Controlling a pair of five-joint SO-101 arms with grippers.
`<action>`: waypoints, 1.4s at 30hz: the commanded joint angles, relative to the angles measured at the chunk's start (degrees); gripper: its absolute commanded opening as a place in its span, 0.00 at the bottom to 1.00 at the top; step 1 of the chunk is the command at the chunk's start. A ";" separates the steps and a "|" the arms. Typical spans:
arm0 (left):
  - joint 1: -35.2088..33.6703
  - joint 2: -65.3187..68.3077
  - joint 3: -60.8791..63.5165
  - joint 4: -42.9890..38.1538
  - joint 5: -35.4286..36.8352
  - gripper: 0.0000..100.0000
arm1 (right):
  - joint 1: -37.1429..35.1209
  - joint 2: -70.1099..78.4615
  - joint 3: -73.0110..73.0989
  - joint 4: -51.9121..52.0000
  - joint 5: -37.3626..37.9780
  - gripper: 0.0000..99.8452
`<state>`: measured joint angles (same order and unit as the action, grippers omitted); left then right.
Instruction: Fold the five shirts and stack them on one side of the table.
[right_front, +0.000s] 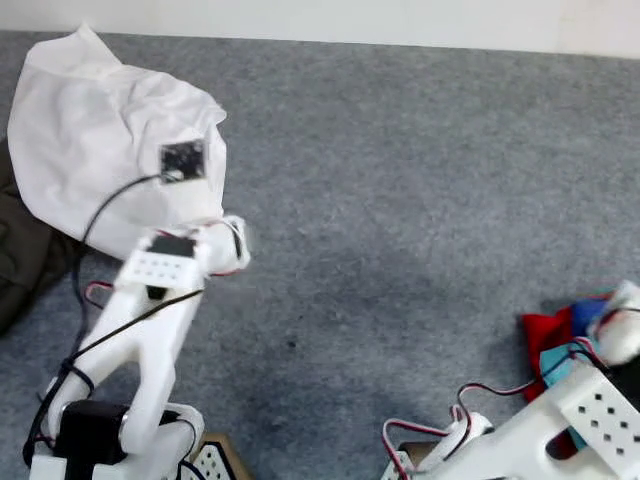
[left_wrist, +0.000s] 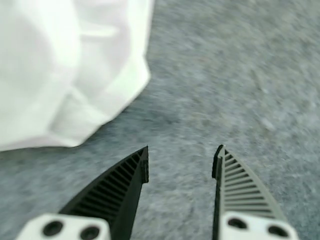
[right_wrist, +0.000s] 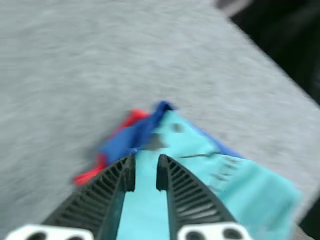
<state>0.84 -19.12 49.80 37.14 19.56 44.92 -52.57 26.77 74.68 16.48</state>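
A crumpled white shirt (right_front: 110, 140) lies at the far left of the grey table; its edge (left_wrist: 70, 75) shows in the left wrist view. My left gripper (right_front: 235, 245) (left_wrist: 182, 156) hangs open just right of it, over bare carpet, holding nothing. At the near right a pile of shirts holds a red shirt (right_front: 545, 335) (right_wrist: 90, 172), a blue shirt (right_front: 588, 312) (right_wrist: 135, 135) and a turquoise shirt (right_front: 555, 362) (right_wrist: 220, 180). My right gripper (right_front: 622, 325) (right_wrist: 145, 167) sits over this pile, its jaws narrowed above the turquoise cloth with nothing between them.
A dark garment (right_front: 20, 260) lies at the left edge, partly under the white shirt. The grey table surface (right_front: 400, 200) stretches between the two arms. A pale wall (right_front: 400, 20) runs behind the far edge. The table drops off to dark (right_wrist: 295, 45) beside the pile.
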 joint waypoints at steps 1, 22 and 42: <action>-10.24 -1.98 -13.23 13.98 0.00 0.22 | -9.80 2.68 -4.18 5.49 -3.60 0.12; -22.37 23.69 -49.89 29.27 0.00 0.22 | -53.67 29.41 -0.13 -7.96 -24.88 0.15; -14.37 57.71 -91.38 33.49 0.00 0.22 | -46.90 29.41 20.88 -34.33 -28.92 0.15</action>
<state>-17.01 31.34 -30.81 70.11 19.56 -2.81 -22.95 48.04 41.45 -12.18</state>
